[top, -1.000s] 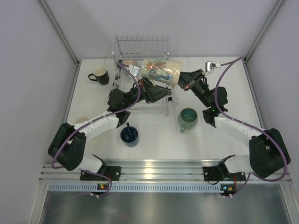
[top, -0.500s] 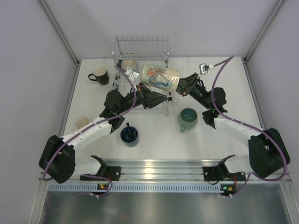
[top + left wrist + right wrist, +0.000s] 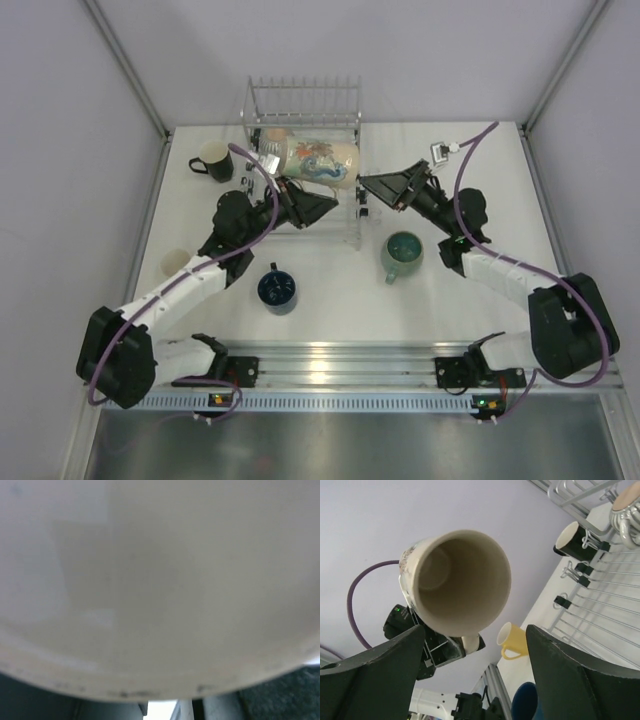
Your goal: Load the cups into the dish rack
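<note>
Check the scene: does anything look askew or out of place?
Yes. The tall cream cup hangs on its side above the dish rack, gripped by the left gripper, its open mouth facing the open right gripper. Nothing looks spilled or broken.

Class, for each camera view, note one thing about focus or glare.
Left wrist: the tall cream cup fills the frame, wholly blurred. Right wrist: the cup's mouth is sharp, the right fingers dark and soft-edged. Top external: even light, with glare on the metal rail.
</note>
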### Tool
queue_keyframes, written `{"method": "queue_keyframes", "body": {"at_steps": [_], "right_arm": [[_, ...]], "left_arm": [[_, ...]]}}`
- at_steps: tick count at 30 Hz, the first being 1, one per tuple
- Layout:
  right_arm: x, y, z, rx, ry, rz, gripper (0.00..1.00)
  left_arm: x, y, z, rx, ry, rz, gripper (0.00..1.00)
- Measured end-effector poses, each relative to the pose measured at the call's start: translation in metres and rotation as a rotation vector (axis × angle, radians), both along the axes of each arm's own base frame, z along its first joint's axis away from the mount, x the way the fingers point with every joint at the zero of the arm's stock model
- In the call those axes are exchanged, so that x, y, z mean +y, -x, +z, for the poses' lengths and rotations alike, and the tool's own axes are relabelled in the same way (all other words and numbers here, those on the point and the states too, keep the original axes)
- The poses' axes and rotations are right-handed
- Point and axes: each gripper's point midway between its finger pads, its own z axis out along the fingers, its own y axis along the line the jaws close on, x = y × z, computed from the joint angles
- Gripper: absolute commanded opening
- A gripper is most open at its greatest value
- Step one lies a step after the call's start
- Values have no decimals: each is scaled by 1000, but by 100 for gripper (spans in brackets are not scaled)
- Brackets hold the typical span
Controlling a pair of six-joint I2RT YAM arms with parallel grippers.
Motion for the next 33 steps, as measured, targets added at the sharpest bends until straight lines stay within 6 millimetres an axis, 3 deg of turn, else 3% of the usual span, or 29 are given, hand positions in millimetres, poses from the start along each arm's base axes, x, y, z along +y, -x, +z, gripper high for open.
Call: {"method": "queue_keyframes", "body": {"at_steps": [7, 14, 22, 27, 33], "right_arm": [[-22, -5, -18, 53, 81, -50, 84], [-37, 9, -27, 52, 214, -104, 84], [-56, 29, -3, -42, 313, -185, 85], [-67, 40, 10, -94, 351, -229, 85], [-79, 49, 9, -117, 408, -282, 86]], "left_arm": [[23, -24, -51, 109, -201, 170, 0], [72, -49, -97, 175, -514, 411, 0], [119, -91, -120, 204, -822, 598, 0], [137, -105, -146, 270, -942, 665, 0], [147, -114, -176, 336, -1049, 691, 0]]}}
